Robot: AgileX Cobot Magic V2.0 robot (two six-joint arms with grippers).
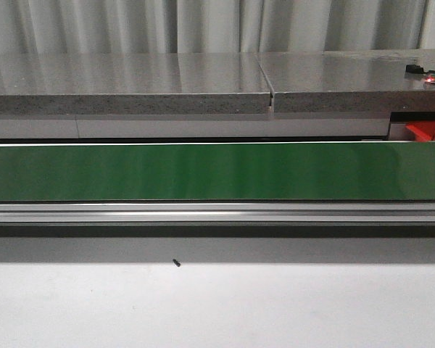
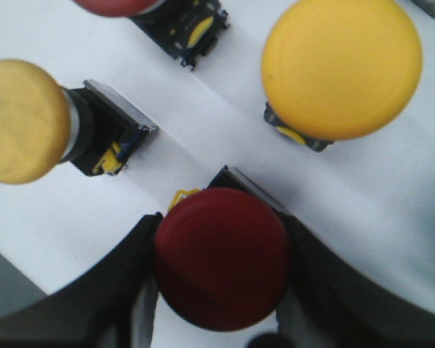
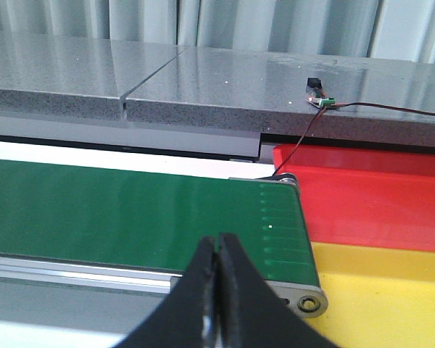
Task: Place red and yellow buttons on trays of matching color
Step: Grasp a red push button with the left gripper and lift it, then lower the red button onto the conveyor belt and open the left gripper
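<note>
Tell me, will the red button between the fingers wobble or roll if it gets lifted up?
Probably a little. The red button has a wide, rounded cap over a narrower dark body, so it looks top-heavy and may tip when set down. The cap looks smooth and hard, so the left gripper fingers beside it could slip. Laid sideways like the yellow button, it might roll.

Lab/workshop: green conveyor belt [image 1: 217,172], grey stone bench [image 1: 123,83]

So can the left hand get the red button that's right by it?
Probably yes. The left hand already has a finger on each side of the red button, and nothing sits between them. The yellow buttons lie apart from it. Whether the fingers are squeezing yet, I cannot tell.
</note>
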